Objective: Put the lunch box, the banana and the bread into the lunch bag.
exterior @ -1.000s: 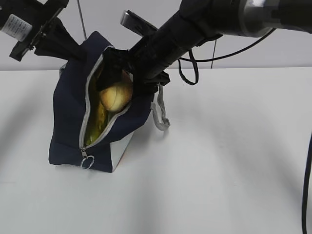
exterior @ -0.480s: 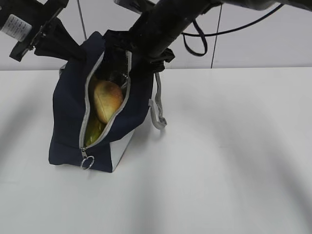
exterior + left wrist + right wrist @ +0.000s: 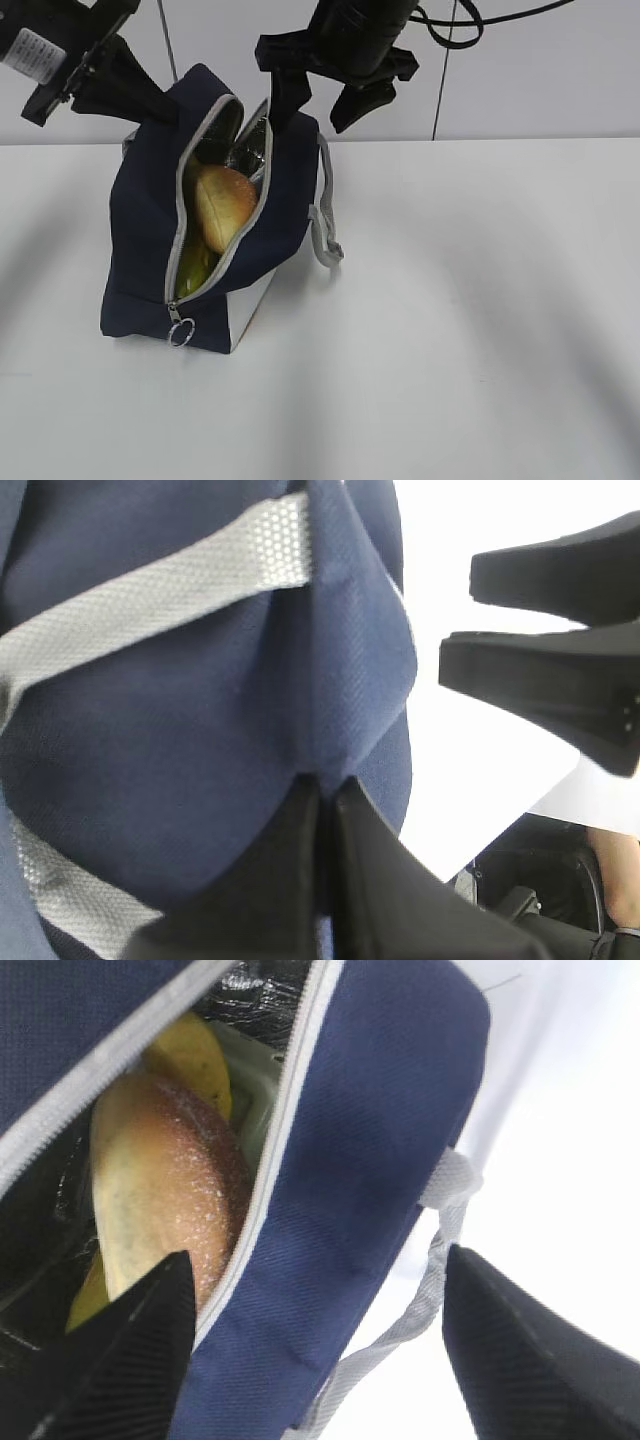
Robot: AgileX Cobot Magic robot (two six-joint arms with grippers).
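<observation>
While the lunch bag (image 3: 150, 240) stands on the white table (image 3: 450, 330) at left of centre in the exterior view, its grey zipper (image 3: 183, 215) lies open along the top, with the ring pull (image 3: 179, 333) hanging at the lower front corner. The bread (image 3: 224, 206) sits inside the opening, upright and slightly tilted, in plain sight between the zipper edges. Yellow-green banana (image 3: 195, 268) shows below it, deeper in the bag; in the right wrist view more of it appears behind the bread against the silvery lining (image 3: 255, 985). Part of the greyish-green lunch box can be made out behind the bread in the right wrist view. The left gripper (image 3: 325, 795), entering from the upper left of the exterior frame, has its jaws together, pinching a fold of the navy fabric at the bag's upper rear edge, near a grey strap handle (image 3: 150, 585). The right gripper (image 3: 318, 105) hangs above the bag's upper right edge, jaws wide apart and holding nothing; one finger points down near the opening, the other stands clear to the right. A white label (image 3: 33, 55) on the left arm carries dark print too small to read. No brand or writing is legible on the bag.
</observation>
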